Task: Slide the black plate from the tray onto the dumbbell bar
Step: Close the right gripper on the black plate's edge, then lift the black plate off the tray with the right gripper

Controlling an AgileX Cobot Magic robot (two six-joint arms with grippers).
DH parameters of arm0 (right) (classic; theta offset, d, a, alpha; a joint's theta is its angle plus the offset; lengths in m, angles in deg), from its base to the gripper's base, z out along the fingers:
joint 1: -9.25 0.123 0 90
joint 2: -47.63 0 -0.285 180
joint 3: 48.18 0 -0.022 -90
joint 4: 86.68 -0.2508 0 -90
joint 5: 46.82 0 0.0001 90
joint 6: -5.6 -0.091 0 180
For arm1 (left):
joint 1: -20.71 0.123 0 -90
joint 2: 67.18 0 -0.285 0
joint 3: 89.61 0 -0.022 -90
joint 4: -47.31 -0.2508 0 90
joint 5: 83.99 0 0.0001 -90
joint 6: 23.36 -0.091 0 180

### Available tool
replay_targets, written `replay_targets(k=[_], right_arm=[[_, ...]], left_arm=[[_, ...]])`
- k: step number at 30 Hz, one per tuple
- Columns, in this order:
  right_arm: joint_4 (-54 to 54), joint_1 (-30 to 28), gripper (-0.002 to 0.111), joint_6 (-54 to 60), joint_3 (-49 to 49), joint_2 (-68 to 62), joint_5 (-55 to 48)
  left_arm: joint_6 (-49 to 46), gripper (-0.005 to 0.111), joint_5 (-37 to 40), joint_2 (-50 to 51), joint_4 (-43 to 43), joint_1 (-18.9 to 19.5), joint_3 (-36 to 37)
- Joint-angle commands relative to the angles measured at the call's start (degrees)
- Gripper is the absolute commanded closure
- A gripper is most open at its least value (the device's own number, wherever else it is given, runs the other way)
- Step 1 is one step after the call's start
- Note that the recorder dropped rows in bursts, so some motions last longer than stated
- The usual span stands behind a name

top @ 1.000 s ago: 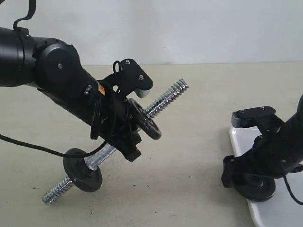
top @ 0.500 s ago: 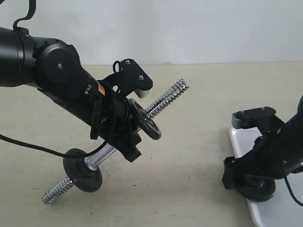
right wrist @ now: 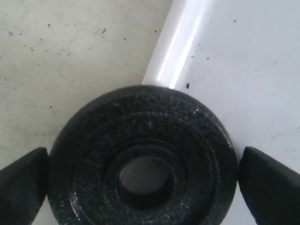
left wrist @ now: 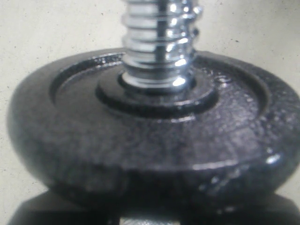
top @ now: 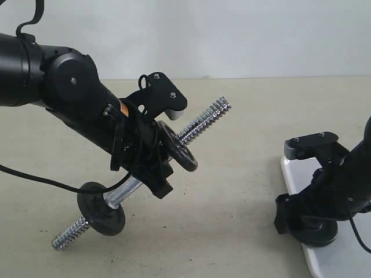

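- Black plate lies flat on the tray, at the tray's edge. Part of the disc overlaps the low white rim on the table side, and the centre hole faces up.
- Right gripper is down over the plate with its jaws spread wide. One dark fingertip sits on each side of the disc, just beside its rim. Contact cannot be told, and the plate is not lifted.
- Left gripper is clamped on the dumbbell bar, holding it tilted. The upper threaded end points up and toward the right arm. The lower threaded end is down near the table.
- Upper disc is already threaded on the bar, right against the left gripper's fingers. In the left wrist view, chrome threads rise out of its hub.
- Lower disc is also on the bar, near the lower end, with its edge close to the table.
- Plate and bar are well apart, on opposite sides of the exterior view.
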Motion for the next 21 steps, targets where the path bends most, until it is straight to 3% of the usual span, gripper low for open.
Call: replay_targets(k=[1,3,5,10,16,21], right_arm=[[-0.5,0.02,0.005,-2.15,2.78,-2.95,-6.75],[-0.5,0.02,0.013,-2.15,2.78,-2.95,-6.75],[-0.5,0.02,0.031,-2.15,2.78,-2.95,-6.87],[-0.5,0.02,0.108,-2.33,2.78,-3.05,-8.27],[-1.05,0.02,0.106,-2.24,2.78,-3.05,-10.41],[-1.06,0.02,0.106,-2.1,2.78,-3.05,-6.11]], left_arm=[[-0.26,0.102,-4.31,-3.43,1.62,-0.03,-1.47],[-0.26,0.102,-4.31,-3.43,1.62,-0.03,-1.47],[-0.26,0.102,-4.3,-3.43,1.74,-0.03,-1.47],[-0.26,0.102,-4.3,-3.43,1.74,-0.03,-1.47],[-0.26,0.102,-4.3,-3.43,2.68,-0.03,-1.47],[-0.26,0.102,-4.16,-3.43,2.66,-0.03,-1.47]])
